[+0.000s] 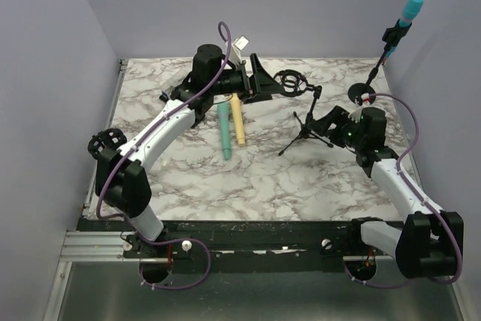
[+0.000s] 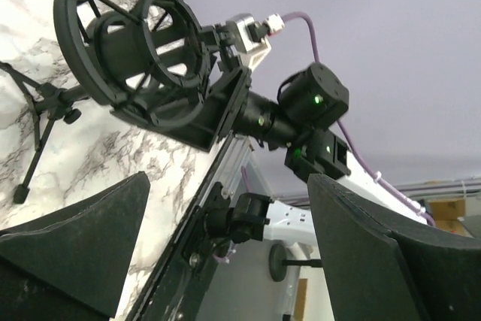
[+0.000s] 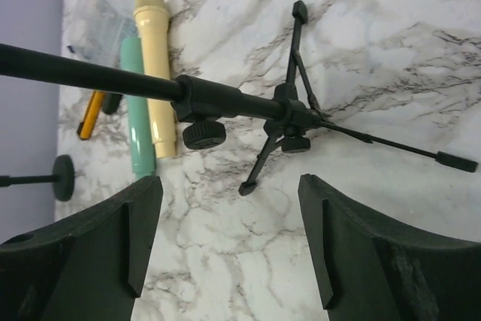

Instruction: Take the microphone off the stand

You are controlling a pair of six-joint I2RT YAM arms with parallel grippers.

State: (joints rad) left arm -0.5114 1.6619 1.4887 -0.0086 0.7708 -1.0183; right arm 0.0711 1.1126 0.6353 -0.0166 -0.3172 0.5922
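Note:
A black tripod stand [image 1: 307,130] stands mid-table and carries a black shock mount [image 1: 289,80]. Its dark inner sleeve [image 2: 124,39] shows in the left wrist view; I cannot tell whether it holds a microphone. A blue microphone [image 1: 410,8] sits clipped on a tall round-base stand [image 1: 364,94] at the back right. My left gripper [image 1: 263,80] is open and empty just left of the shock mount; it also shows in the left wrist view [image 2: 229,253]. My right gripper [image 1: 325,121] is open and empty beside the tripod; its wrist view [image 3: 229,246] shows the stand's pole [image 3: 98,77] above it.
A teal microphone [image 1: 224,131] and a cream microphone [image 1: 237,119] lie side by side left of the tripod; both also show in the right wrist view [image 3: 137,110] [image 3: 154,73]. A small yellow-and-black item [image 1: 164,98] lies at the left. Grey walls close in the table.

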